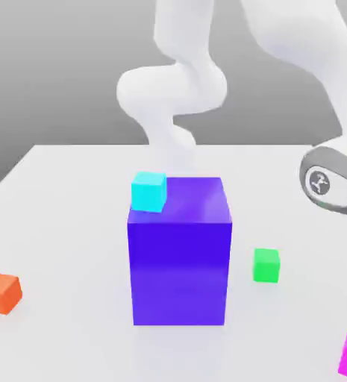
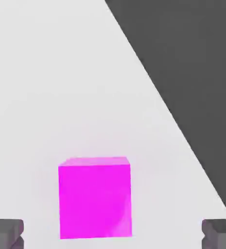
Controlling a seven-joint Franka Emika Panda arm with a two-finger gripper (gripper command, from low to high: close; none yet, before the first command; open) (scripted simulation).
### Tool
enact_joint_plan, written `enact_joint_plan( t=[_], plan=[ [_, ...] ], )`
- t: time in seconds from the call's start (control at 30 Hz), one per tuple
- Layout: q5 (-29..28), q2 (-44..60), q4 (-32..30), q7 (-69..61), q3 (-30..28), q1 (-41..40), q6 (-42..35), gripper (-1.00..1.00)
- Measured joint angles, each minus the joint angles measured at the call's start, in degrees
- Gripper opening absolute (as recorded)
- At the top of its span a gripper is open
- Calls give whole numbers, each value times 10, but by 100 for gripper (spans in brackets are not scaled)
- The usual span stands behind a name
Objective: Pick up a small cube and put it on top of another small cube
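The fingers [image 2: 113, 233] stood wide apart, holding nothing — the magenta cube [image 2: 95, 197] sat on the white counter [image 1: 64, 224] between them, near the counter's front corner on the exterior view's right. The green cube [image 1: 266, 265] rested farther in, beside the big blue-purple block [image 1: 180, 254], which carried a cyan cube [image 1: 148, 191] on its top corner.
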Motion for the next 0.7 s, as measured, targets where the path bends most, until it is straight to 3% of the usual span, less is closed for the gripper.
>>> enact_joint_plan(
  t=[0.03,0.07,0.27,0.43,0.7],
  plan=[
    [-6,21,5,4,-7,6,15,0],
    [-11,35,8,7,-12,10,26,-100],
    [-13,42,10,9,-14,12,31,-100],
    [15,-34,-10,-12,10,-6,-26,-100],
    [89,-191,-164,-80,66,-23,-25,-100]
  ],
)
